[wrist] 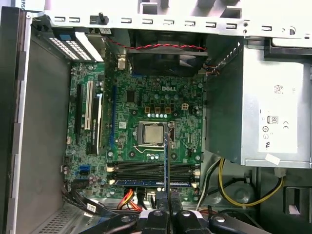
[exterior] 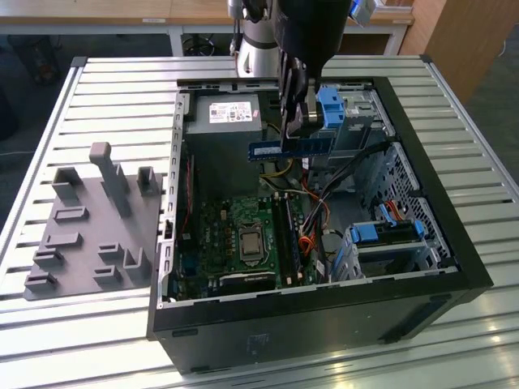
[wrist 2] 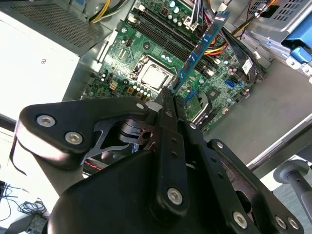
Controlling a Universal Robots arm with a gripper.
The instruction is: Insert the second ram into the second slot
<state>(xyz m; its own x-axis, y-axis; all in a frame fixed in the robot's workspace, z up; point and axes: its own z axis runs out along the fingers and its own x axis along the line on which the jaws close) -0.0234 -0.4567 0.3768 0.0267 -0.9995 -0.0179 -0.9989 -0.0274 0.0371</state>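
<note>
I am pinching the second ram by its upper edge between the 2 jaws of my gripper. I am holding it level in the air over the open computer case. It is hanging above the motherboard, well apart from the memory slots beside the processor socket.

Black claw — silver screws, hinged link bars, silver-grey arm
</note>
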